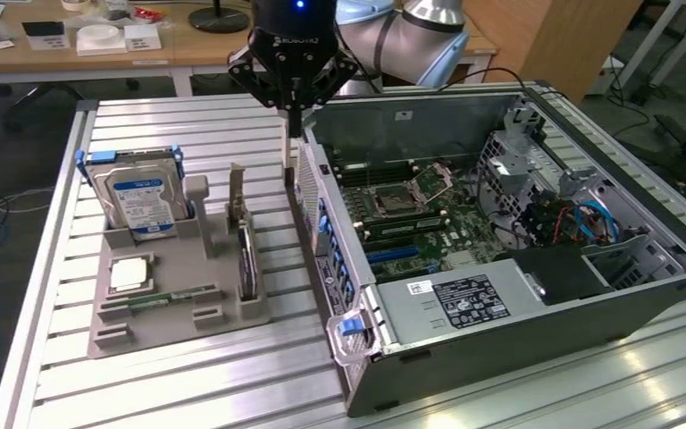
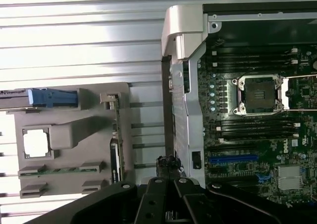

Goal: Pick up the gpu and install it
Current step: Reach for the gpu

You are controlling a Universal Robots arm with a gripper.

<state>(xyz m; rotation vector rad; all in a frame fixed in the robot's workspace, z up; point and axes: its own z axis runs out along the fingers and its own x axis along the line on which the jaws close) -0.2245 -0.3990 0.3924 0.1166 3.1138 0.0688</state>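
Slotted aluminium table (image 1: 200, 393) carries a grey tray (image 1: 164, 329) and an open case (image 1: 557, 349). Exterior view: the gripper (image 1: 289, 168) hangs just beside the case's rear wall, fingers pressed together, holding nothing. The gpu (image 1: 246, 246) stands on edge in the tray, near the case. Wrist view: the gripper sits between gpu and case.
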